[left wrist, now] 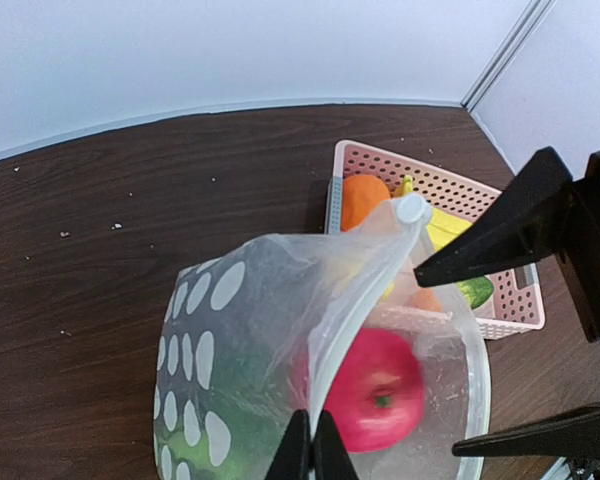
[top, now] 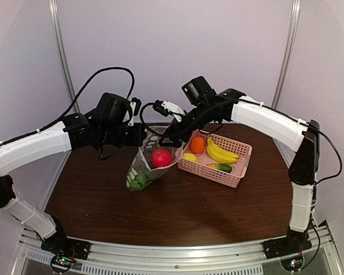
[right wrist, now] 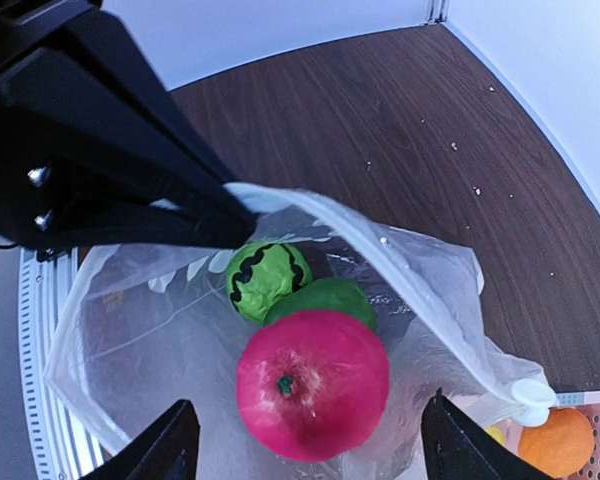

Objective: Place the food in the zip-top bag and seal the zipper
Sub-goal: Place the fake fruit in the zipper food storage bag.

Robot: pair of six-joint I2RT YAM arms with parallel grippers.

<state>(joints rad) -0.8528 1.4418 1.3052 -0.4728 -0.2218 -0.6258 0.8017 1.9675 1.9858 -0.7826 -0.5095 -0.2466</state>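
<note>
apple [left wrist: 380, 395] in bag [left wrist: 205, 340], left gripper [left wrist: 312, 425] — pinching the bag's edge

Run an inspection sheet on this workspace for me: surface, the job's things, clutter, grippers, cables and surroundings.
Surface: dark wooden table.
Job's things: spotted bag held up, holding red apple and green vegetables; orange, bananas, lemon in pink basket.
Clutter: pale specks only.
Grippers: left gripper shut on the bag's zipper; right gripper open over the bag's mouth, apart from the apple.
Cables: black cable arcs over the left gripper.
Surroundings: white walls, metal rail at the near edge.
</note>
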